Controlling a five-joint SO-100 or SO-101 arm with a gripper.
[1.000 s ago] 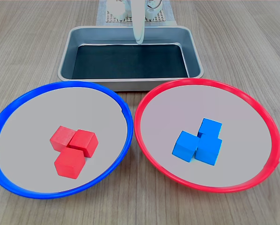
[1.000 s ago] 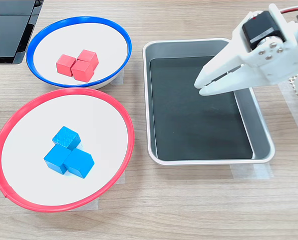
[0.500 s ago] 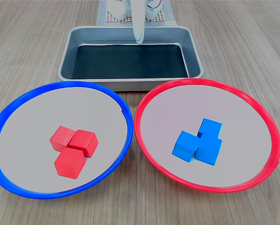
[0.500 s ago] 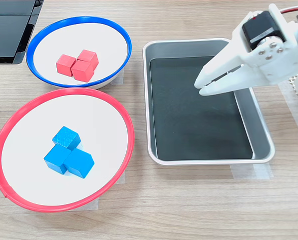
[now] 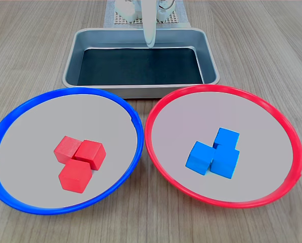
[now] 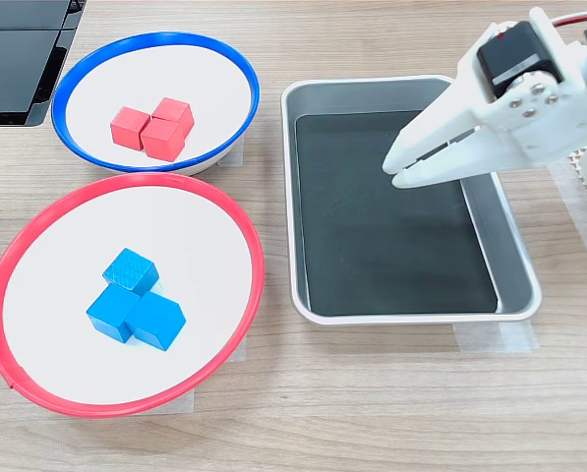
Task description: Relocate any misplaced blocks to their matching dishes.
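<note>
- Gripper: you have it hovering over the grey metal tray, white jaws pressed together, nothing between them.
- Blue-rimmed dish: you will find the three red blocks here, clustered and touching, at the first exterior view's left.
- Red-rimmed dish: your three blue blocks sit here in a tight group, at the first exterior view's right.
- Both dishes stand just beside each other on the wooden table, near the tray.
- In the second exterior view, a black device lies at the upper left.
</note>
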